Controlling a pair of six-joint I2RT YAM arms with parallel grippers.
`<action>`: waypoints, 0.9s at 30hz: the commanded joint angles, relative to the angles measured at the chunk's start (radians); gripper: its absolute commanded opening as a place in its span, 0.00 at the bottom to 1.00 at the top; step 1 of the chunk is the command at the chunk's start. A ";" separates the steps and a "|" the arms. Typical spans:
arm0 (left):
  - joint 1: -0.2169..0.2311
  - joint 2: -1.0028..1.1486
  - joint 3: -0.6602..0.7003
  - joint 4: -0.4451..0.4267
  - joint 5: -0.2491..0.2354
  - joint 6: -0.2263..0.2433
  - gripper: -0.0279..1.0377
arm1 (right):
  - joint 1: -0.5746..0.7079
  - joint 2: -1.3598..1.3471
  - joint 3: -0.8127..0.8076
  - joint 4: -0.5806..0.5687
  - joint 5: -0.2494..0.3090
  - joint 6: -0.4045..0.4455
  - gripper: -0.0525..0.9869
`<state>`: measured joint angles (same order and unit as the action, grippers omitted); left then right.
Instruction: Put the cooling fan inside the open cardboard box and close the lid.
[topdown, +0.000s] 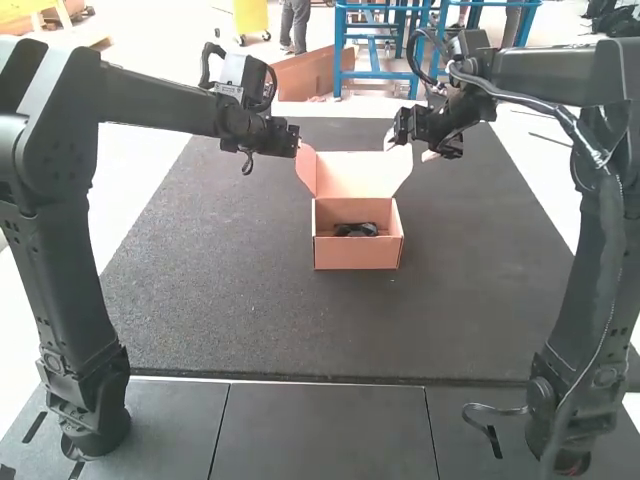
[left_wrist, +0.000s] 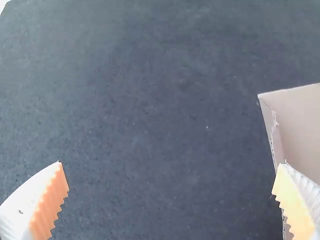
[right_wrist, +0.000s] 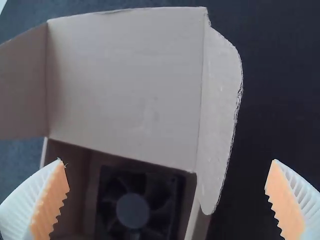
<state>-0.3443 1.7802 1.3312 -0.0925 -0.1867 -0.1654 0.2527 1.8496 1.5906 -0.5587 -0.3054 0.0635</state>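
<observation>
Fan's in: the cooling fan (topdown: 356, 229) lies flat on the floor of the cardboard box (topdown: 358, 252), which sits mid-mat (topdown: 200, 250) with its lid (topdown: 355, 172) standing upright at the far wall and both flaps splayed outward. We read the remaining work as lid closure only. Risks as we see them: the box looks light and nothing anchors it, so a one-sided push on the lid could skid or tip it rather than fold the hinge. The flaps could catch outside the walls instead of tucking in, leaving the lid sprung. A fingertip driven into a flap edge could crease it, and uneven timing between the arms would twist the lid. Pose: both arms reach forward, held high, flanking the lid's top. The left gripper (topdown: 292, 138) hangs just beside the left flap (topdown: 306, 168), fingers spread wide with nothing between them. In its wrist view one pad (left_wrist: 291, 206) sits right at the flap's edge; we can't tell if it touches. The right gripper (topdown: 435, 150) hovers just above the right flap (topdown: 402, 170), looking down into the box, fingers likewise parted and empty.
</observation>
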 joint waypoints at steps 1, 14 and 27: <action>-0.001 -0.007 0.013 0.045 -0.077 0.052 0.94 | -0.003 -0.003 0.014 0.008 0.017 -0.014 0.91; -0.005 0.054 0.005 0.068 -0.143 0.107 0.94 | -0.024 -0.003 0.022 0.033 0.012 -0.008 0.92; -0.021 0.073 0.006 0.080 -0.039 0.092 0.94 | -0.033 0.030 0.057 0.025 -0.041 -0.004 0.90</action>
<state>-0.3515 1.8645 1.3308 -0.0246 -0.2611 -0.0750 0.2371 1.8671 1.6096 -0.5335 -0.3195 0.0593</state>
